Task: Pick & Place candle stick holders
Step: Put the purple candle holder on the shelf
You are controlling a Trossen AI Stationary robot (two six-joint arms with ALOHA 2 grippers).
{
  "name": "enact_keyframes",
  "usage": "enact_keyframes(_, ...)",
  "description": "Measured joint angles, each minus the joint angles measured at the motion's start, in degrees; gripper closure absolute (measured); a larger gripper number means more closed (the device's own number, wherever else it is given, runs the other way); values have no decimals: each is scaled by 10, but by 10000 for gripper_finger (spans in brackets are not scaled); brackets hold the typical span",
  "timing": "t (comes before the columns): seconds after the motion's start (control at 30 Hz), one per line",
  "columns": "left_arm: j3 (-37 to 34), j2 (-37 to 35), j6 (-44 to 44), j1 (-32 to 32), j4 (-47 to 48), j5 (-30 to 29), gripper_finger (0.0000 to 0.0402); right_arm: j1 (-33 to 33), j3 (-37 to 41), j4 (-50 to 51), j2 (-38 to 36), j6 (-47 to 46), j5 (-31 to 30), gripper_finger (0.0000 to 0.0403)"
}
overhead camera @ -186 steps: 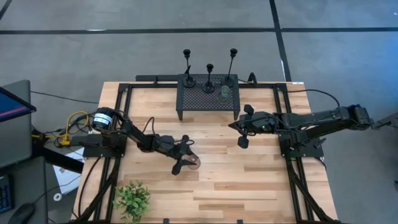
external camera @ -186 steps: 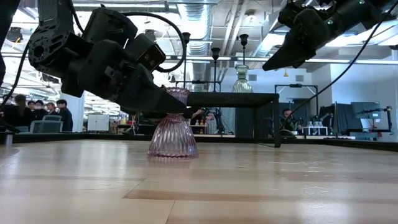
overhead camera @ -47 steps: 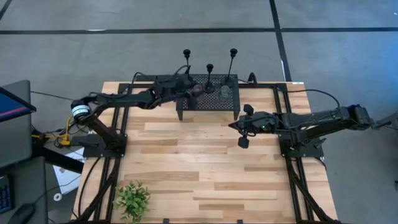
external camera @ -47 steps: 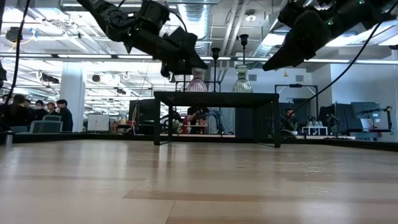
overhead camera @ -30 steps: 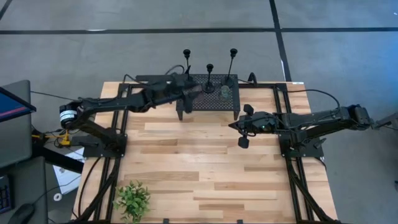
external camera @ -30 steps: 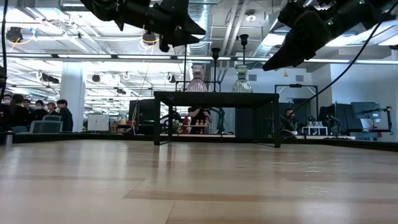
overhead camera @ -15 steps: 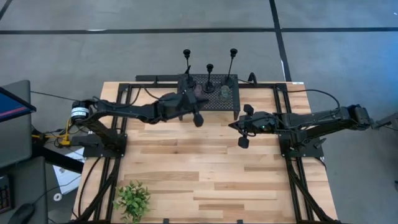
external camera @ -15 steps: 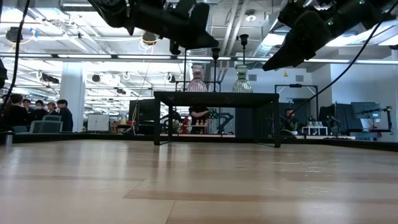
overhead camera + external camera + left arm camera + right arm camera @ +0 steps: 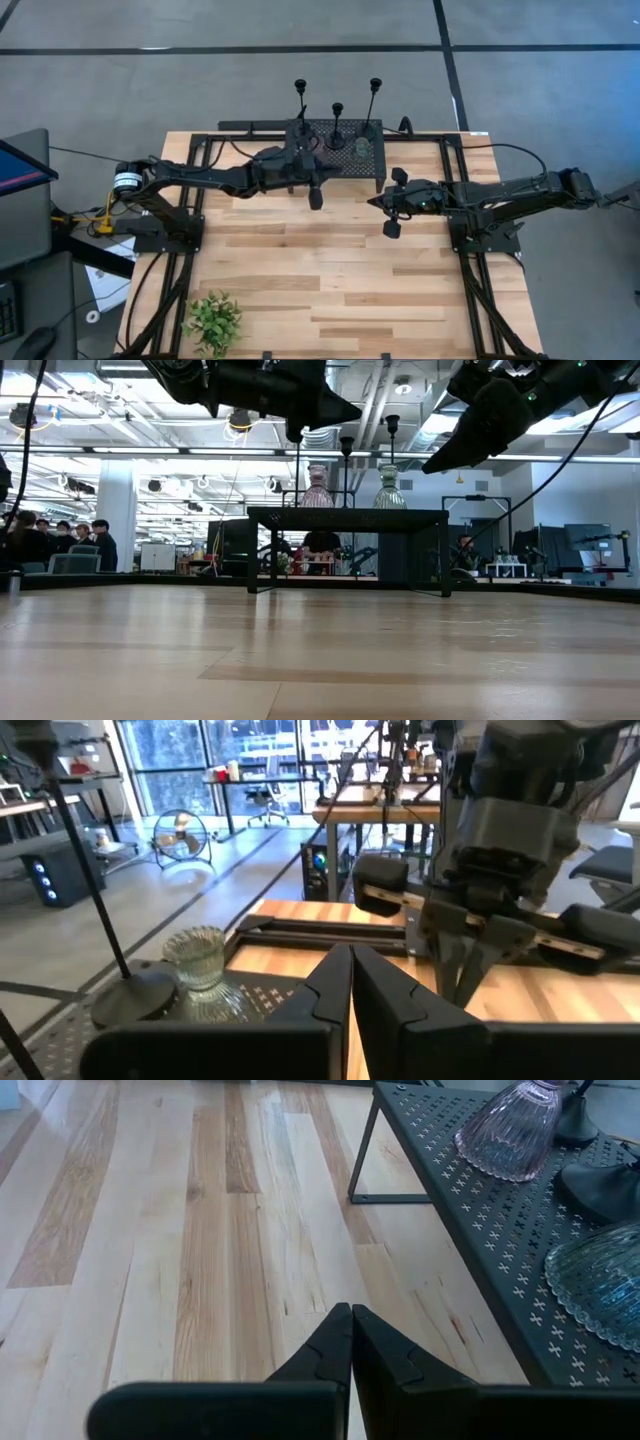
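Note:
Three black candle stick holders [image 9: 337, 120] stand by their round bases along the far edge of a black perforated stand [image 9: 345, 165]. A pink glass holder [image 9: 510, 1135] and a clear glass one [image 9: 195, 955] also sit on the stand. My left gripper [image 9: 316, 198] hangs shut above the table, just in front of the stand's near left edge; in its wrist view [image 9: 350, 985] nothing is between the fingers. My right gripper [image 9: 372, 201] waits shut in the air off the stand's near right corner, and is seen shut in its wrist view [image 9: 350, 1335].
A small leafy plant [image 9: 213, 320] stands at the table's near left corner. Bare wooden table top [image 9: 340, 270] stretches from the stand to the near edge. Black frame rails [image 9: 190, 200] run along both sides. People sit in the room beyond [image 9: 60, 540].
My left gripper has moved from low over the table toward the stand, rising well up, and its fingers have shut on nothing. The pink glass holder has gone from the table top onto the stand.

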State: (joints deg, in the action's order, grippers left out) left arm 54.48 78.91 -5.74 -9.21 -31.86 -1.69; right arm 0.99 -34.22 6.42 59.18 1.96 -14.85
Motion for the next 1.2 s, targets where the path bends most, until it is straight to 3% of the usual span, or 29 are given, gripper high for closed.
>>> enact_keyframes(0.23, 0, 0, 3, 15, -3, -13, 397, 0, 0, 0, 0, 1, 0, 402)
enact_keyframes(0.53, 0, 20, -13, 82, -37, -193, 399, 0, 0, 0, 0, 1, 0, 402)
enact_keyframes(0.67, 0, 75, -41, 85, -114, -214, 400, 0, 0, 0, 0, 1, 0, 402)
enact_keyframes(0.87, -1, 127, -56, 57, -213, -292, 400, 0, 0, 0, 0, 1, 0, 402)
enact_keyframes(1.2, 4, 186, -45, 46, -280, -377, 400, 0, 0, 0, 0, 10, 0, 402)
